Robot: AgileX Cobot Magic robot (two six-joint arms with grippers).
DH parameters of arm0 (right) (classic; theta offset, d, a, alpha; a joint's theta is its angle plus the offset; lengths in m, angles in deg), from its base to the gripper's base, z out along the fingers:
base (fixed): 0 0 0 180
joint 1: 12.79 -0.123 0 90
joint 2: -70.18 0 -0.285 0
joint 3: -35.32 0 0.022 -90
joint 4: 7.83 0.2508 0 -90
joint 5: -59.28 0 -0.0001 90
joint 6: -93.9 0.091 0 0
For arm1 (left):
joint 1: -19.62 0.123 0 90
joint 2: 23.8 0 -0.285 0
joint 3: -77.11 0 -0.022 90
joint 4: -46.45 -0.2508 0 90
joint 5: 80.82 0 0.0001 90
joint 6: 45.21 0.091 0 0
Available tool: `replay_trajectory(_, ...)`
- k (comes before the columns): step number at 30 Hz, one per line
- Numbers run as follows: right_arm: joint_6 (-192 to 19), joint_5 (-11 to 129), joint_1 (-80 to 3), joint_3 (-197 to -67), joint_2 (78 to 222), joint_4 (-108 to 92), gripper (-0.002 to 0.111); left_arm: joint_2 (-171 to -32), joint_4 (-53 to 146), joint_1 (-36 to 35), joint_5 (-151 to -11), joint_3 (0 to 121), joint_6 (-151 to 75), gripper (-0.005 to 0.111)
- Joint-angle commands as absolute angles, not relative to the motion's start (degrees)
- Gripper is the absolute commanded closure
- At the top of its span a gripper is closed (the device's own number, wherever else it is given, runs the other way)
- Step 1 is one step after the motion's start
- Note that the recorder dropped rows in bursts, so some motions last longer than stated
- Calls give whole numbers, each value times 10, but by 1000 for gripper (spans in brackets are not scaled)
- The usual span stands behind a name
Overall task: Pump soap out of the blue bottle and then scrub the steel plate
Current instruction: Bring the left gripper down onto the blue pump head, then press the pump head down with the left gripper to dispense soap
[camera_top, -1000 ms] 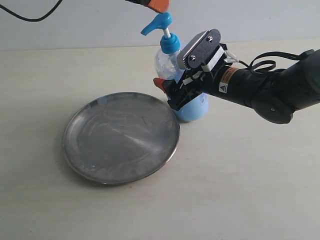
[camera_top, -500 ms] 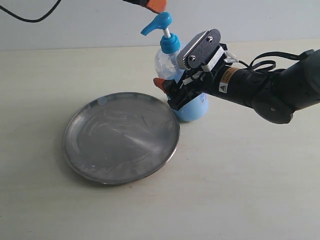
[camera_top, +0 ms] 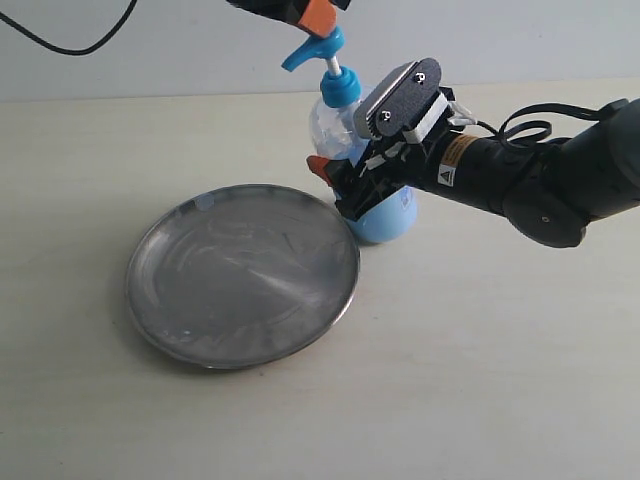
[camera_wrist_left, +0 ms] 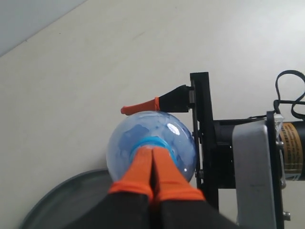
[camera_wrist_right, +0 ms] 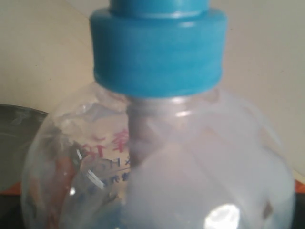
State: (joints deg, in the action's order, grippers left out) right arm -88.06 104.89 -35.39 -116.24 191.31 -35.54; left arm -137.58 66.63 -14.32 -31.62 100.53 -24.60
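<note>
1. Fingers [camera_wrist_left: 138,167] of the left gripper [camera_wrist_left: 152,167] are pressed together, holding nothing, right over the pump head [camera_top: 318,47]; they reach lower from the top edge than a second ago.
2. Centre frame, the right gripper [camera_top: 345,185] clamps the blue bottle [camera_top: 335,118], unmoved.
3. Lower left, the steel plate [camera_top: 240,275] lies with its rim just beside the bottle, on the table [camera_top: 500,380].

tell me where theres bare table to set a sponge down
Free: the wide bare table below the right arm in the exterior view, and the strip left of the steel plate. Crowded: the plate's far right rim, where the blue bottle sits in the right pincer with the left pincer over its pump.
</note>
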Motion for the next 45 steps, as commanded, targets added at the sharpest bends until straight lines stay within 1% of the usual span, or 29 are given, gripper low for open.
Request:
replay_trajectory(1, -886, 1059, -355, -1165, 1908, -381, 108, -1386, 672, -146, -296, 1007, -251, 107)
replay_trajectory(14, -880, 1069, -355, -1165, 1908, -395, 108, -1406, 671, -146, -237, 1005, -251, 107)
replay_trajectory(45, -871, 1077, -355, -1165, 1908, -399, 108, -1466, 662, -147, -207, 1005, -245, 107)
